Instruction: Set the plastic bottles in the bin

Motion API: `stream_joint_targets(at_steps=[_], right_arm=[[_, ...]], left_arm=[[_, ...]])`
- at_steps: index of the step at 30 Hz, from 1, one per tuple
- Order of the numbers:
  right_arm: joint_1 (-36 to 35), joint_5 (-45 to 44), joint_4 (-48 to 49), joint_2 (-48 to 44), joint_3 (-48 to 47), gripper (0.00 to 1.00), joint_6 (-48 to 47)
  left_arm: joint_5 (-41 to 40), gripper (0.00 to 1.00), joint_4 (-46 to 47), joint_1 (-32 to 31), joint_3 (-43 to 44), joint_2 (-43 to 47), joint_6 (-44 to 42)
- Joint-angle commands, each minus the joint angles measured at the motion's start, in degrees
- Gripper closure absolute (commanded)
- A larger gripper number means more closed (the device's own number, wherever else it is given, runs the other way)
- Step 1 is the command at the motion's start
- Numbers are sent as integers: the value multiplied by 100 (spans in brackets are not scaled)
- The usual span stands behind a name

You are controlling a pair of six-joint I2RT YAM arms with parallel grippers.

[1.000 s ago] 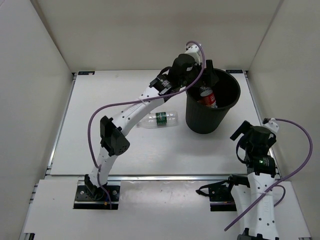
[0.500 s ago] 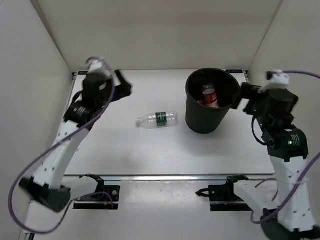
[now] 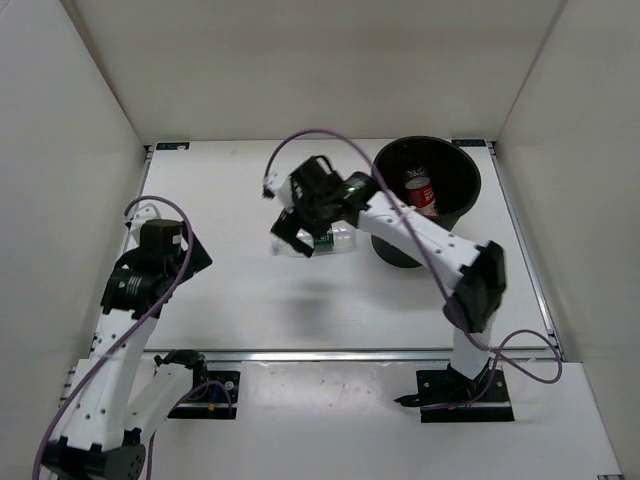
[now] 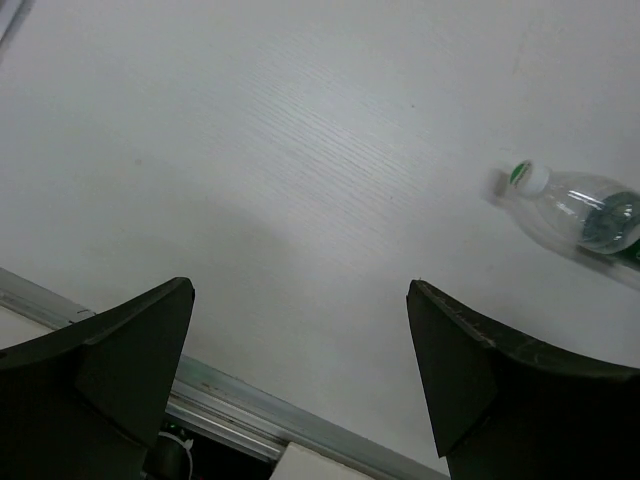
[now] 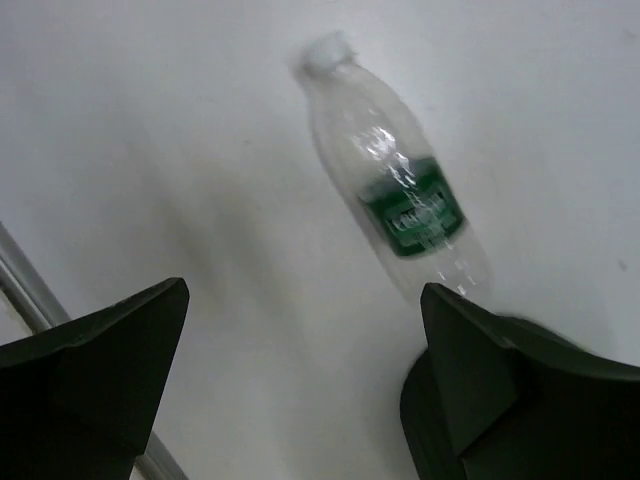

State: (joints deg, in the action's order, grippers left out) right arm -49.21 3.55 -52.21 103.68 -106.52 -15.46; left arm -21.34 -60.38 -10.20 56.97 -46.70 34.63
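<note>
Presently the green-label bottle is seen lying on its side on the table, just left of the bin, in which a red can is contained. The right gripper is spread wide over the cap end of the lying one, grasping nothing. The left gripper is likewise released and empty, well to the left

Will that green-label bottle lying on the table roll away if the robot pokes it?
Probably: the green-label bottle is round and lies on its side on the smooth table, so a sideways nudge would likely roll it. It looks clear and empty, so probably light and a bit squashy.
</note>
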Motion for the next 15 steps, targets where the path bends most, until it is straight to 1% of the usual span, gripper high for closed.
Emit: stream_joint_targets(at_steps=[1, 5, 9, 11, 14, 15], right_arm=[[-308, 594, -360, 650, -711, 1, -1063], [-107, 409, -308, 1487, -1177, 0, -1292], [314, 742, -185, 2198, -1625, 1, -1494], [447, 839, -176, 2489, -1802, 0, -1626], [641, 1156, -202, 2709, -1890, 1, -1828], [658, 1244, -228, 2736, -1873, 0, -1898]], left_arm=[[-441, 1, -552, -131, 472, 284, 158], [-362, 2, -826, -211, 482, 372, 97], [-230, 1, -949, -237, 254, 372, -9], [-335, 1, -1055, -185, 210, 284, -88], [-432, 2, -1125, -176, 192, 231, -158], [-423, 1, -1125, -141, 174, 231, -211]])
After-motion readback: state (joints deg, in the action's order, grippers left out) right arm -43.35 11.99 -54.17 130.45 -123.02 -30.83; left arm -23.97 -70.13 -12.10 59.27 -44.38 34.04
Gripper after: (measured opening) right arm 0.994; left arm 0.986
